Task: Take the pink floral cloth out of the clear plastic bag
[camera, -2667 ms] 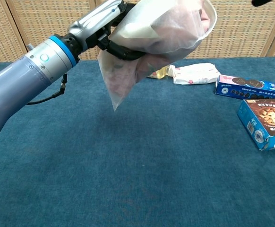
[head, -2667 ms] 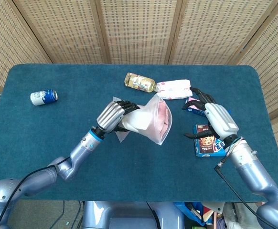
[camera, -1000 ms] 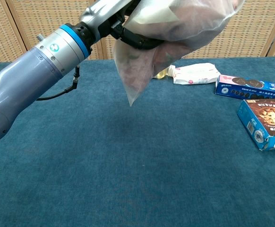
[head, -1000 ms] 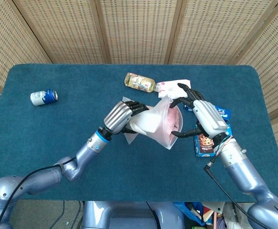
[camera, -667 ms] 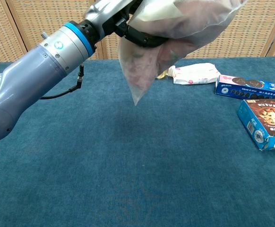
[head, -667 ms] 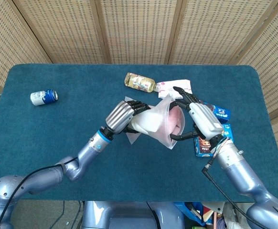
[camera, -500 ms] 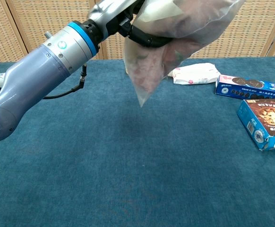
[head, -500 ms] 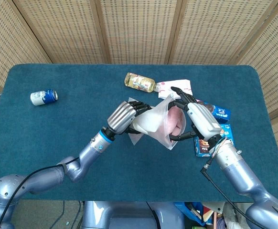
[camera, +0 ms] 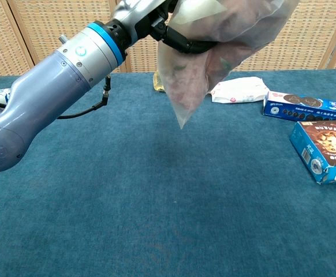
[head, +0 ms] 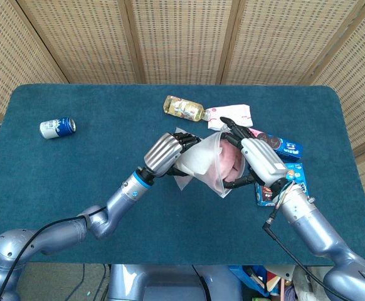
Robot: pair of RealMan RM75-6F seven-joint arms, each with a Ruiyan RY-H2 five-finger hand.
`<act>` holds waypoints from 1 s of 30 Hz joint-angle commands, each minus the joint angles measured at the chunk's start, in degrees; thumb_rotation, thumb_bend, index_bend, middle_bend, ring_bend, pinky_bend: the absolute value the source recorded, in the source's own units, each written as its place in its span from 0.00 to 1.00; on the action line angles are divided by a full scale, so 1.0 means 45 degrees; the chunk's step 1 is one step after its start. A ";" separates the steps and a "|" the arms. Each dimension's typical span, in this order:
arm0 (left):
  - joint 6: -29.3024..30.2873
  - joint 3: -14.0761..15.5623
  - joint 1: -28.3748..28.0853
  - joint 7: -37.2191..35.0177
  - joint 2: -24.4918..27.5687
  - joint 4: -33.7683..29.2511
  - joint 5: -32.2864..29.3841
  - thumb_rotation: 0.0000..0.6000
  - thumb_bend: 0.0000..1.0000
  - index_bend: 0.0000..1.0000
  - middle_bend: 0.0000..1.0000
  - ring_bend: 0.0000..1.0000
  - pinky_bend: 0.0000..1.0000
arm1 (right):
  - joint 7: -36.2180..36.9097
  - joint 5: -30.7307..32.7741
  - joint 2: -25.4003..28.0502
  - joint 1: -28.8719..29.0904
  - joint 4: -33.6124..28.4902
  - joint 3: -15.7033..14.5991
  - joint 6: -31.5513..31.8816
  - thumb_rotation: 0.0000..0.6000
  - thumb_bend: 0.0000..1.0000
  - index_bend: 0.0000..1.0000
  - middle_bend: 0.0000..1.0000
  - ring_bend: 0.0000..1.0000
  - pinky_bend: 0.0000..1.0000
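Holding clear plastic bag point(head: 198, 160) aloft, my left robot hand point(head: 165, 152) grasping; right robot hand point(head: 258, 160) at mouth, grasp unclear; pinch pink floral cloth point(head: 229, 160) deep, draw out straight.

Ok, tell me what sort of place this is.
Probably a lab or test setup, not a home: a blue-covered table boxed in by woven screens, strewn with unrelated items such as a can, a bottle and cookie boxes.
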 commanded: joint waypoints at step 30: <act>0.0040 -0.0428 -0.0069 0.0209 -0.0019 -0.0688 -0.0429 1.00 0.32 0.42 0.48 0.45 0.55 | -0.0806 0.0653 -0.1029 0.0557 -0.0081 -0.0116 0.0939 1.00 0.38 0.58 0.00 0.00 0.00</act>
